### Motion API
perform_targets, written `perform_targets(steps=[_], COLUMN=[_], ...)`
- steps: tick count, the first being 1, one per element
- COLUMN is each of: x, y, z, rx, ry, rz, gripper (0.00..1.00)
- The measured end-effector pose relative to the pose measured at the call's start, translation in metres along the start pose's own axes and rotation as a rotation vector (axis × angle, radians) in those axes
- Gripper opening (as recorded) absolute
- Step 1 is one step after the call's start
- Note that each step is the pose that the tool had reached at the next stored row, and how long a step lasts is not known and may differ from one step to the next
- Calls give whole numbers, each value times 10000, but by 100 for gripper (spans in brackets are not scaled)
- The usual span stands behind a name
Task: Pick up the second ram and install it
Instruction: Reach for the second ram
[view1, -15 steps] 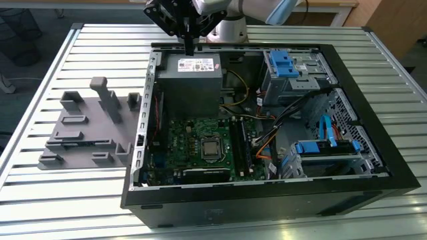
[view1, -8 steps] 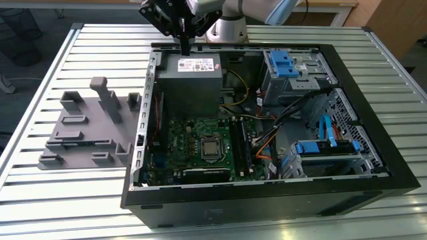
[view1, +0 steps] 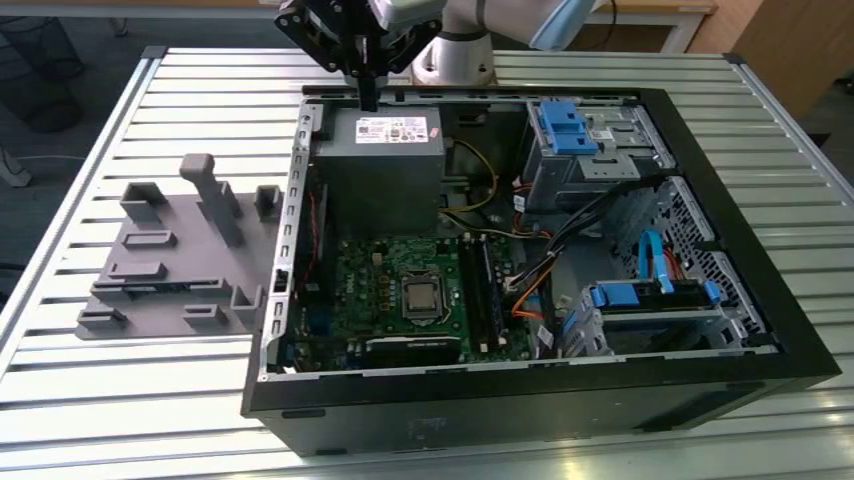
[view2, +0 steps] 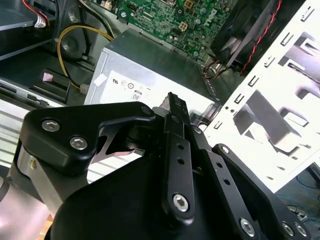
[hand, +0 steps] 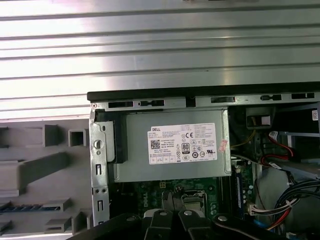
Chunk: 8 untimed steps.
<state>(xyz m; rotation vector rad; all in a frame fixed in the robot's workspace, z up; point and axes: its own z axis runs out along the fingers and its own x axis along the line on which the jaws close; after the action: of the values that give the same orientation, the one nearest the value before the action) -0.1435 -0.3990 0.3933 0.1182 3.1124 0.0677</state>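
Second ram (view1: 495, 290) on motherboard (view1: 380, 270), tool (view1: 367, 100) above white-labelled power supply (view1: 380, 165)

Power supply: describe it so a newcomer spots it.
Find the open black computer case on the slatted table. At its end nearest the arm sits the power supply, a plain grey metal box, unlike its neighbours topped with a large white label.

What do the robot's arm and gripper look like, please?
The arm is silver-grey tubing with a light blue joint cap. The gripper is matte black, built of hinged link bars fastened with silver screws, tapering to a narrow tip.
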Motion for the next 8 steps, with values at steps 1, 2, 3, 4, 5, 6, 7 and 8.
perform_targets(steps=[1, 2, 3, 4, 5, 6, 7, 8], x=[9, 21, 34, 49, 67, 88, 113, 134], y=[-1, -2, -2, -4, -5, -6, -8, -10], z=[-1, -1, -1, -2, -2, -3, -3, -4], rx=[0, 1, 1, 1, 0, 1, 0, 0], ry=[1, 1, 1, 1, 1, 0, 0, 0], rz=[-1, -2, -2, -1, -1, -1, 0, -2], gripper=[11, 11, 11, 11, 11, 11, 11, 11])
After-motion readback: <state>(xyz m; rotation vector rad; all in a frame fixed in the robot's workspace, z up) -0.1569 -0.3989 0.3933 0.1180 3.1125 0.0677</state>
